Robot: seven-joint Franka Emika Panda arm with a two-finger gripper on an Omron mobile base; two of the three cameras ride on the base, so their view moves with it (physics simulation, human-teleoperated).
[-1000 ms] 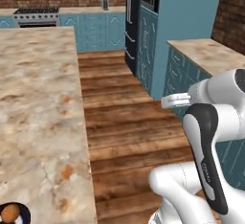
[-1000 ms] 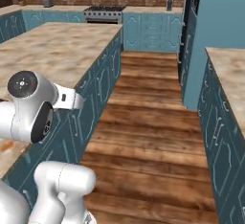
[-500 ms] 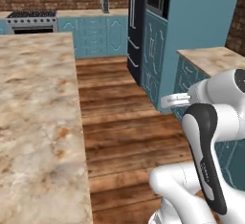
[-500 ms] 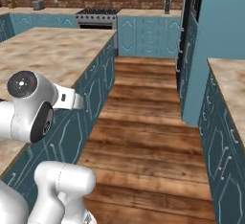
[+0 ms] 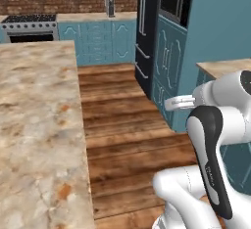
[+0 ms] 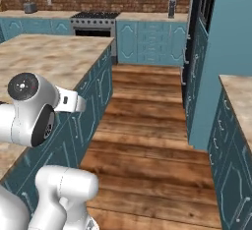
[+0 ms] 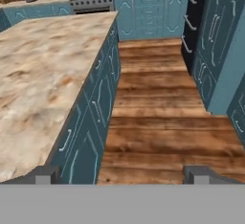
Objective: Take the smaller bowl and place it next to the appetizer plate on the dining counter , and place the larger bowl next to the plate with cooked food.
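The dining counter (image 5: 34,125) runs along my left, with a beige marbled top and a teal base (image 6: 49,57). In the hand view its top (image 7: 43,74) and cabinet side stretch away on the left. My gripper (image 7: 122,175) is open; its two dark fingertips (image 7: 40,175) stand far apart with nothing between them. It hangs over the wooden aisle floor, beside the counter's edge. Both bowls and both plates are out of view.
A wooden floor aisle (image 6: 147,140) runs ahead between the island and tall teal cabinets (image 5: 215,37). A black fridge (image 5: 147,32) stands on the right, with a stove (image 6: 93,20) at the back wall. A second stone counter (image 6: 238,91) lies at the right.
The base has driven on, so both base views shifted: fridge and back wall are nearer, and a small dark plate at the counter's near corner has left the left base view. Arm pose unchanged.
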